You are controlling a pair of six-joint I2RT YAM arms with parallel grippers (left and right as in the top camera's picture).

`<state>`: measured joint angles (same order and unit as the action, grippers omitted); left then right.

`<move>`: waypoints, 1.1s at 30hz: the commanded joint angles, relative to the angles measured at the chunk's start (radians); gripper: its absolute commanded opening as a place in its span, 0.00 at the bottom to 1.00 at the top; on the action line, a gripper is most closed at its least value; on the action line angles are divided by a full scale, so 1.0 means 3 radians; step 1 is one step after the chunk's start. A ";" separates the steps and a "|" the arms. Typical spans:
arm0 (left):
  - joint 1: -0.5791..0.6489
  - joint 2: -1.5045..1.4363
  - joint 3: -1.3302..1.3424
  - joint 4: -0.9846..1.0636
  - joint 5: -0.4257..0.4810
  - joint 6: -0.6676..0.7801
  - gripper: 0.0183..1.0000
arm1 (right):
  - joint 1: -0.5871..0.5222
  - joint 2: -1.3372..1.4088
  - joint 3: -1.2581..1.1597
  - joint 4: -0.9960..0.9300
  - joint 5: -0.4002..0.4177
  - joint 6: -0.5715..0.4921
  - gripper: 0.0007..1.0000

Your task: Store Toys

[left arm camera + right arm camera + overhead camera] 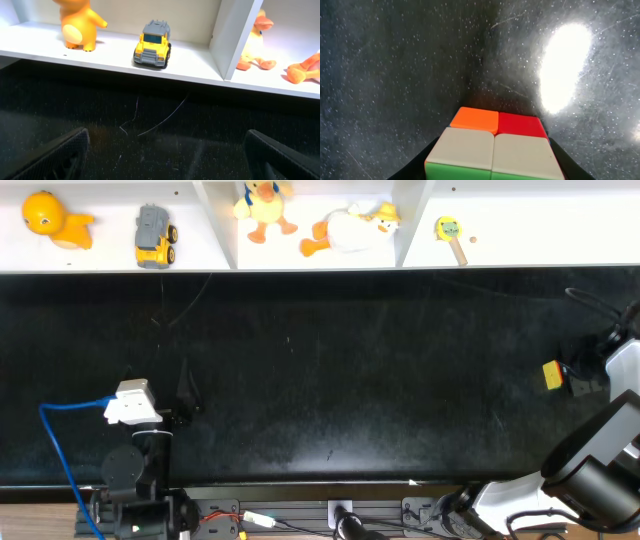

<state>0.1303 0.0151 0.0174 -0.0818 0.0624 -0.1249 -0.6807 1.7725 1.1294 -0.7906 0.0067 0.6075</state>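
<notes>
Cube [495, 145] clamped inside right pincer [568, 377]; left pincer [167, 150] spread wide, facing shelf [100, 56]

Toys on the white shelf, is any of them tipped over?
Yes. The white plush duck with orange feet lies flopped on its side in the middle compartment, beside the upright yellow plush duck.

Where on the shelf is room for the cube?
Most room is in the right cubby, on the bare shelf right of the little stick toy. The black table is bare across its middle. The middle cubby is crowded by the yellow duck and the white duck. The left cubby has just a gap between the orange duck and the truck.
</notes>
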 commanded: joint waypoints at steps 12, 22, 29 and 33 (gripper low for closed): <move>-0.0022 -0.0041 -0.0032 0.0009 -0.0042 -0.0036 1.00 | 0.0589 -0.1114 0.0783 -0.0085 -0.0450 -0.2017 0.04; -0.0022 -0.0041 -0.0032 0.0009 -0.0042 -0.0036 1.00 | 0.0935 -0.0926 0.0764 0.0617 -0.0389 -0.2673 0.04; -0.0020 -0.0041 -0.0032 0.0009 -0.0042 -0.0036 1.00 | 0.0825 -0.0535 0.0764 0.0910 -0.0369 -0.2851 0.05; -0.0022 -0.0041 -0.0032 0.0009 -0.0042 -0.0036 1.00 | 0.0759 -0.0383 0.0755 0.1302 -0.0729 -0.2825 0.05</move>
<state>0.1303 0.0151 0.0174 -0.0822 0.0624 -0.1249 -0.4381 1.6493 1.3495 -0.4404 -0.1291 -0.2222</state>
